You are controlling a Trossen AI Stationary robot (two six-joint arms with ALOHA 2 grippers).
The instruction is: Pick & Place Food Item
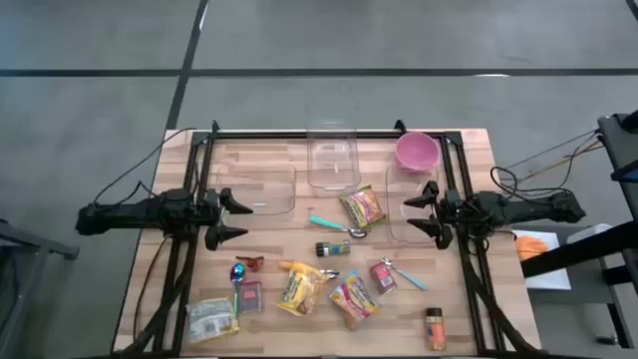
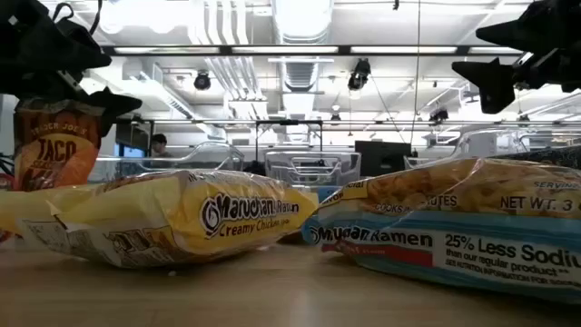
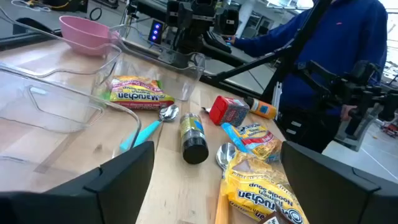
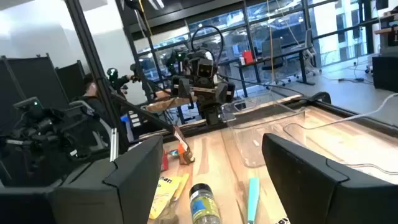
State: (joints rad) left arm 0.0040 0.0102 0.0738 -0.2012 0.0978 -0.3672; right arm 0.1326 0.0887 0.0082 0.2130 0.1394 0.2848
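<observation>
From above I see a butcher-block table (image 1: 269,304) on a grey floor, framed by a dark rail. My left gripper (image 1: 232,218) hangs over the table's left side with its fingers spread wide and nothing between them; the right gripper (image 1: 424,213) mirrors it on the right side, fingers also apart and empty. Three clear containers (image 1: 332,163) sit across the far half, with a pink bowl (image 1: 417,152) at the far right. Near the centre lies a ramen packet (image 1: 362,207), its long axis running diagonally, just beside a teal-handled spoon (image 1: 335,226) and a small dark jar (image 1: 332,249) lying on its side. Nearer me are a yellow ramen packet (image 1: 302,287), another packet (image 1: 355,298), a red packet (image 1: 383,275), and a spice bottle (image 1: 435,328) lying on its side at the near right corner.

At table height, the yellow packet (image 2: 172,218) and a blue-banded ramen packet (image 2: 454,232) lie flat and fill the foreground, blocking most of the table behind them; an open workshop with ceiling lights stretches beyond.

Through the left wrist, the jar (image 3: 193,137) points lengthwise towards me, and a person in a blue sleeve (image 3: 336,43) stands past the table.

Through the right wrist, the jar (image 4: 202,202) lies between my spread fingers' line of sight, with glass-walled room beyond.
</observation>
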